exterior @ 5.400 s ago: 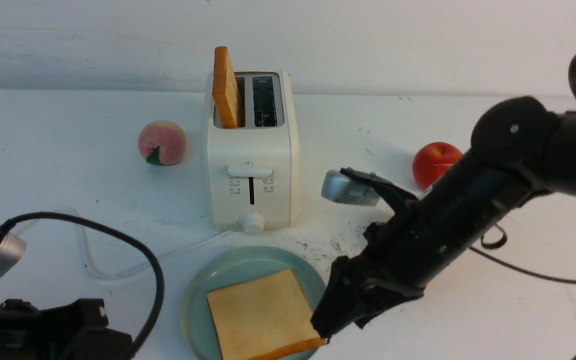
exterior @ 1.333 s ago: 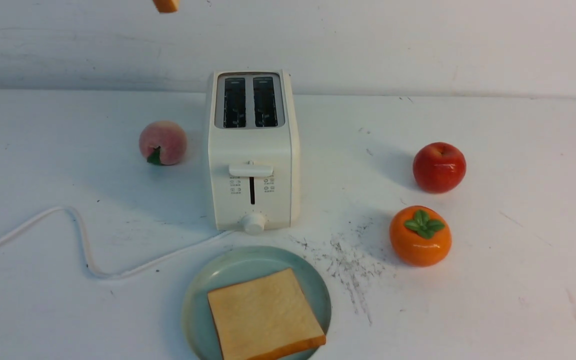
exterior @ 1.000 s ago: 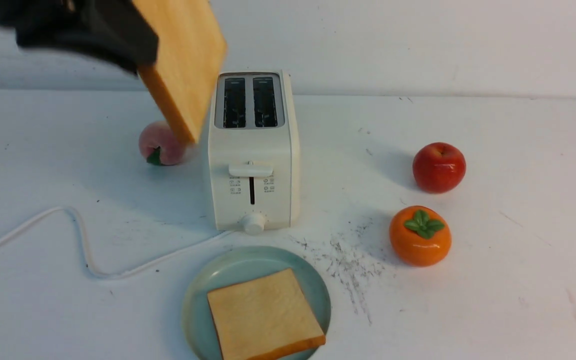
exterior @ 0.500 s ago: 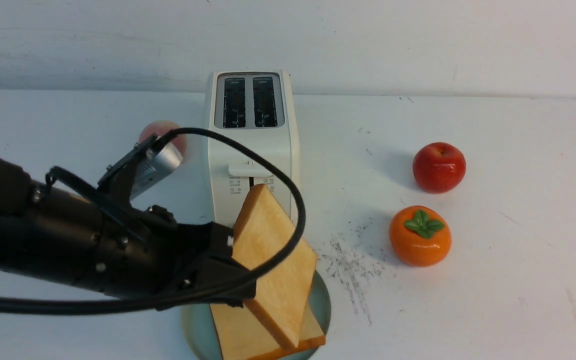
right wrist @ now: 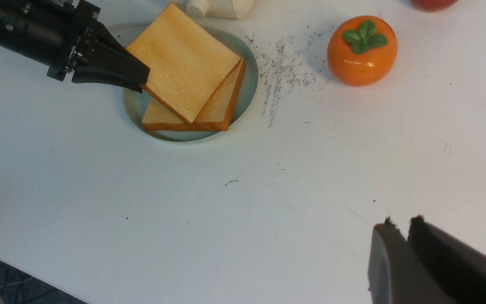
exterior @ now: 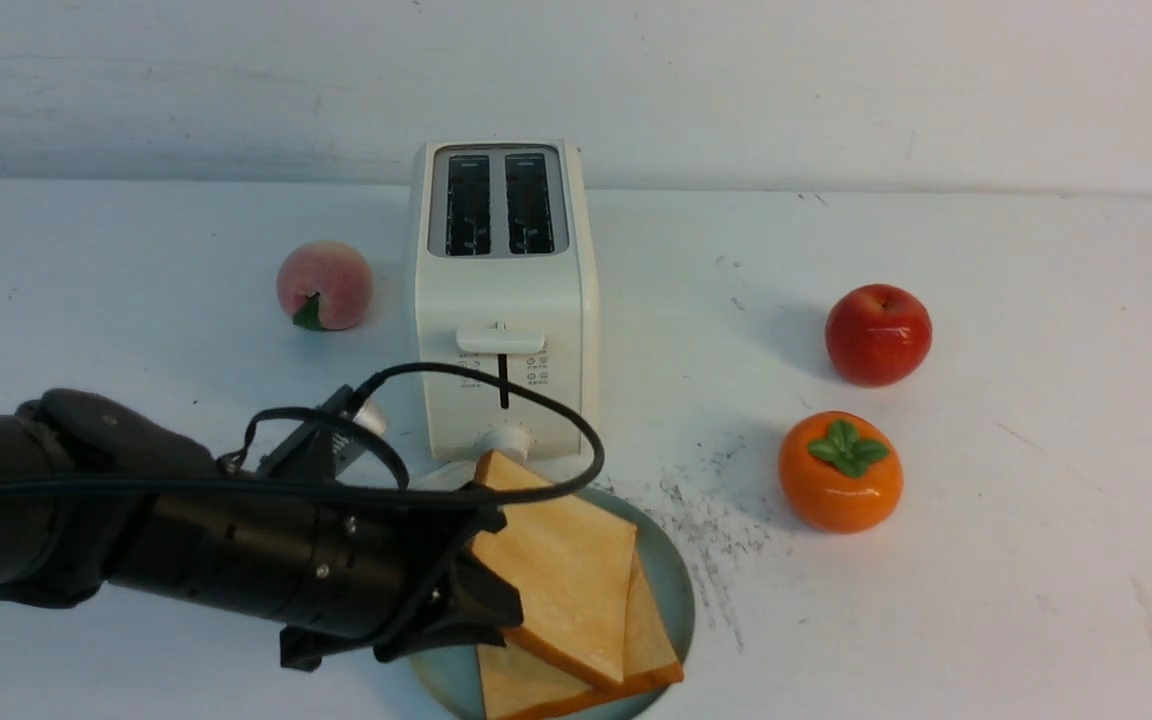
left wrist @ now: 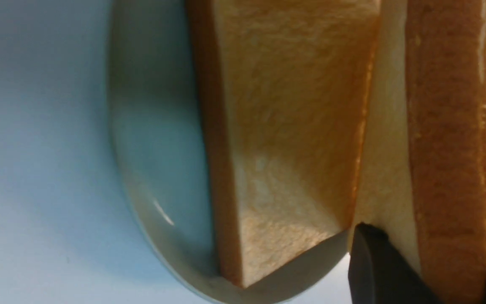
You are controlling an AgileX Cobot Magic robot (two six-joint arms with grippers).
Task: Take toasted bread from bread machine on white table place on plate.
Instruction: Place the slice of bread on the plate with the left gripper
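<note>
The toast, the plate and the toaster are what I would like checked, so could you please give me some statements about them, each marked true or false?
1. The left hand grips the upper toast slice. True.
2. One slice still sits in the toaster. False: both slots are bare.
3. The lower toast slice lies on the plate. True.
4. The two slices are stacked with corners aligned. False: they are turned against each other.
5. The persimmon rests on the plate. False: it is on the table.

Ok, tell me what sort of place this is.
Probably a robot test setup styled as a kitchen: a toaster, a plate of toast, and a robot arm.
</note>
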